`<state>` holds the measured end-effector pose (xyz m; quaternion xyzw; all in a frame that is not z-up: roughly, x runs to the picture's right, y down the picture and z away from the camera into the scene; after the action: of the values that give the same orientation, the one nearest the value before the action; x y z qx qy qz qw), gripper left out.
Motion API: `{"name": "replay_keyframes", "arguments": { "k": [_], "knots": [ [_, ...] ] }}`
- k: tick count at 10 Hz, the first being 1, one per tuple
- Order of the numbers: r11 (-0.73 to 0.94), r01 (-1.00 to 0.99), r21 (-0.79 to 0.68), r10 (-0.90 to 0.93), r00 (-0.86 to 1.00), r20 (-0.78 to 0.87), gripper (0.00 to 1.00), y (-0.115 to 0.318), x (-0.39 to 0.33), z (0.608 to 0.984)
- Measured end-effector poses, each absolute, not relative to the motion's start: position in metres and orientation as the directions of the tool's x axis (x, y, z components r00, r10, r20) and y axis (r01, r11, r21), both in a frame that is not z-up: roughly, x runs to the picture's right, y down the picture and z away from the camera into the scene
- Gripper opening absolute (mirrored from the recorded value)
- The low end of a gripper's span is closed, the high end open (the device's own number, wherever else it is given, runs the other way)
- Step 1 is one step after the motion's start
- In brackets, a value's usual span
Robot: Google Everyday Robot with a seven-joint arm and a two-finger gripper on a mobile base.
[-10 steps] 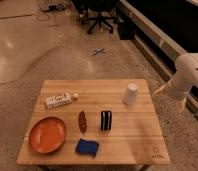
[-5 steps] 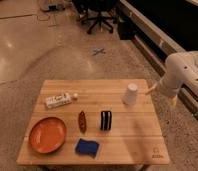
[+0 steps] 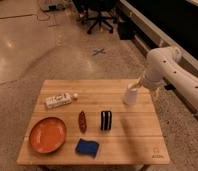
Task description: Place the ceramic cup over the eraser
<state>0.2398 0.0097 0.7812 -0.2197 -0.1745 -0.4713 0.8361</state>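
The gripper (image 3: pixel 137 85) is found well above the rim of the ceramic cup (image 3: pixel 130 94), fingers spread wide. The eraser (image 3: pixel 106 120) is seen near the cup, apart.

A light wooden slatted table (image 3: pixel 142 137) stands on a polished speckled floor (image 3: pixel 22 50). A round orange plate (image 3: pixel 48 135) sits near its front left corner. Behind the plate lies a long white box with green print (image 3: pixel 58 101). A small reddish-brown oblong object (image 3: pixel 82 120) lies near the middle, with a flat blue rectangular pad (image 3: pixel 87 147) in front of it. A black office chair (image 3: pixel 99 15) stands far behind, near a blue cross mark (image 3: pixel 98 51) on the floor.
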Motion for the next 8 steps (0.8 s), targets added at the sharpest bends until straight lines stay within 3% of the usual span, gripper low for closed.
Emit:
{"name": "replay_keyframes", "arguments": {
  "k": [8],
  "knots": [
    [0.430, 0.892, -0.139, -0.763, 0.441, 0.472, 0.80, -0.002, 0.217, 0.837]
  ]
}}
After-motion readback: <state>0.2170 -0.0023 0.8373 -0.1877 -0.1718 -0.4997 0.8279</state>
